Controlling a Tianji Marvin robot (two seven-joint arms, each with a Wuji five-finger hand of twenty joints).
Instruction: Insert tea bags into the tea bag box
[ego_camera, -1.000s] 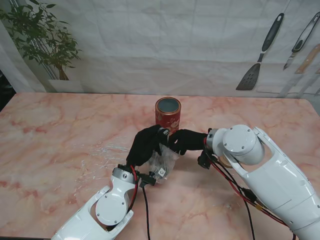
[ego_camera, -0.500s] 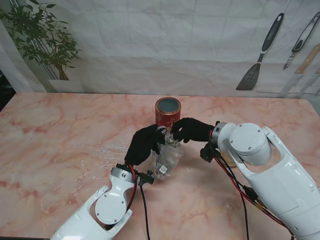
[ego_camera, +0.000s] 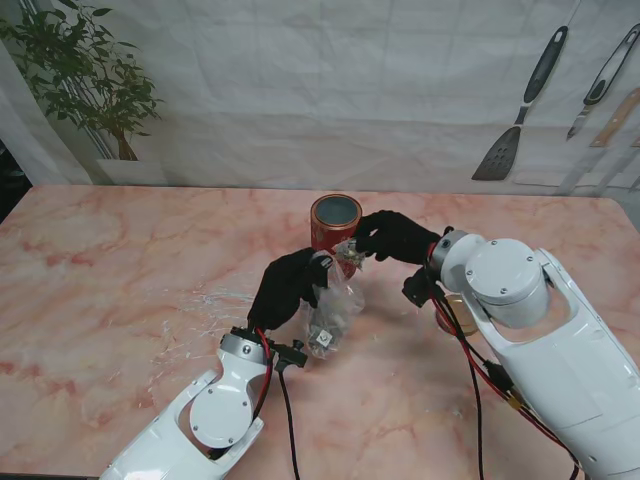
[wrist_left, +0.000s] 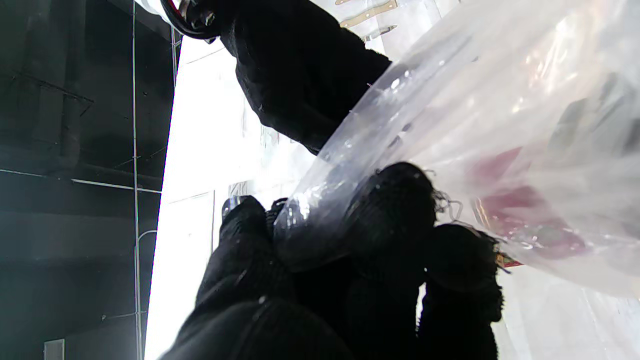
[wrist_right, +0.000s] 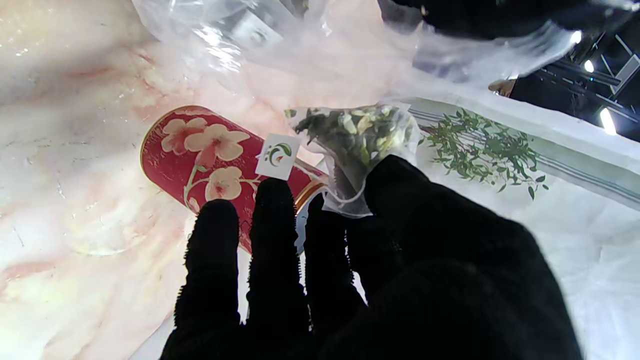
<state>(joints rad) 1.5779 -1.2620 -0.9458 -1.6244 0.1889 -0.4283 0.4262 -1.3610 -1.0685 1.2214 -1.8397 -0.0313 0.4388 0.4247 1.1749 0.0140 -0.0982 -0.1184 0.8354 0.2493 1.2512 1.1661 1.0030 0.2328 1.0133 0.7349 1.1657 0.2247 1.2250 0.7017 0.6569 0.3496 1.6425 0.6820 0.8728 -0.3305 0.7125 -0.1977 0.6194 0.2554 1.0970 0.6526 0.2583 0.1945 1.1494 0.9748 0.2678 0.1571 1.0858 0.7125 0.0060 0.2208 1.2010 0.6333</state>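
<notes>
Tea bag (wrist_right: 357, 135) pinched in right hand (ego_camera: 395, 238), frame centre, just beside open red tea bag box (ego_camera: 335, 225); not yet inside. Left hand (ego_camera: 285, 288) grasping clear plastic bag (ego_camera: 335, 305), lower centre, more tea bags apparently left.

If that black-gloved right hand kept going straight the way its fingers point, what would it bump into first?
Most likely the red floral tea tin. The right hand, pinching a tea bag, points leftward at the tin's upper part, very close. Height is hard to judge, so it may pass just over the rim.
</notes>
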